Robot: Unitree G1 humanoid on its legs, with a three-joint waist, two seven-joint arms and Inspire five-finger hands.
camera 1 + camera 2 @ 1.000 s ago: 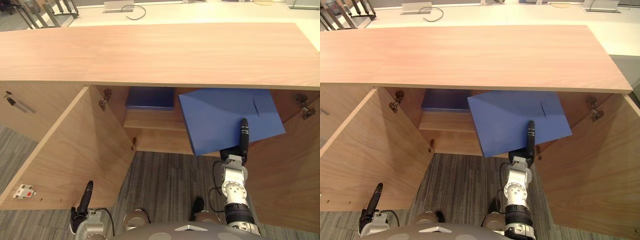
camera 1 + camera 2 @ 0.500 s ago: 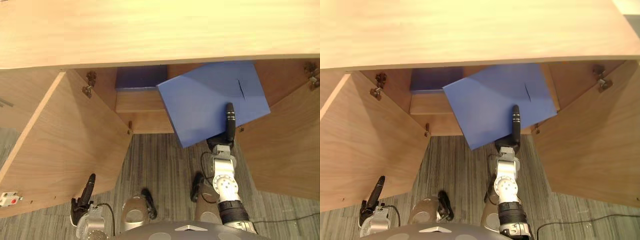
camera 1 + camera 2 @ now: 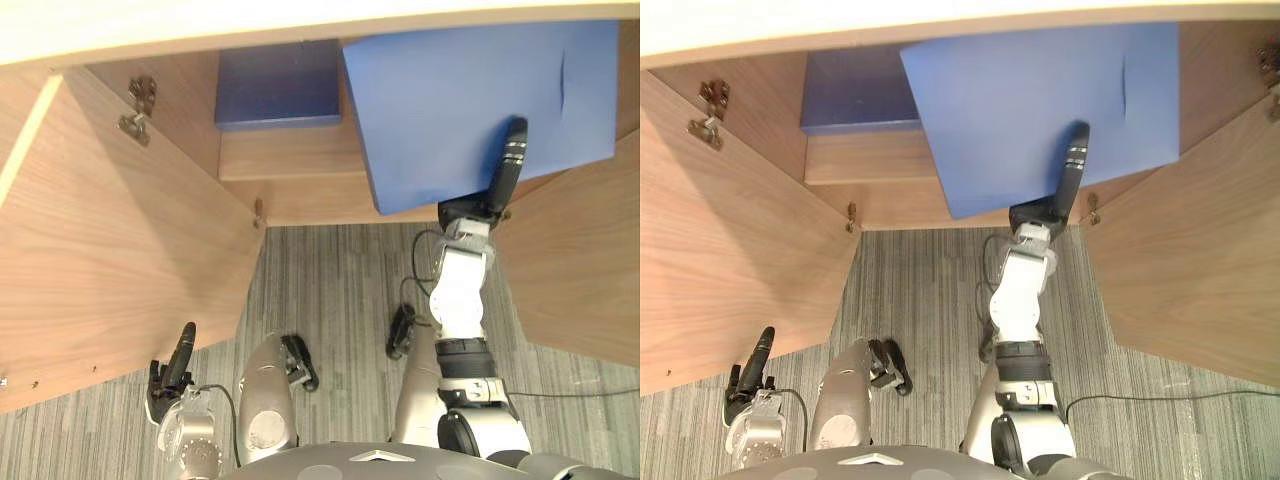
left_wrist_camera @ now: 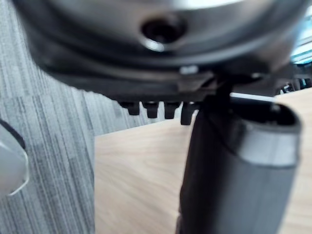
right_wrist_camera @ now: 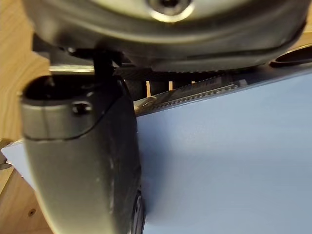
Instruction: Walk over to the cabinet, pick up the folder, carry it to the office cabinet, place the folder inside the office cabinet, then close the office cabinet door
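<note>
The blue folder (image 3: pixel 470 100) lies flat, partly inside the open wooden cabinet, with its near corner sticking out past the cabinet's front edge. My right hand (image 3: pixel 482 205) is shut on that near edge: the thumb (image 3: pixel 508 165) lies on top of the folder (image 5: pixel 234 161) and the fingers are hidden underneath. My left hand (image 3: pixel 170 375) hangs low beside the left door, with relaxed fingers and nothing in it.
A second dark blue folder (image 3: pixel 278 85) lies on the shelf (image 3: pixel 290 155) at the back left of the cabinet. The left door (image 3: pixel 110 230) and the right door (image 3: pixel 580 270) stand wide open on both sides. Grey carpet (image 3: pixel 340 290) lies between them.
The view has tilted down and come closer to the cabinet. My right hand has pushed the folder further in under the cabinet top. The left hand stays low.
</note>
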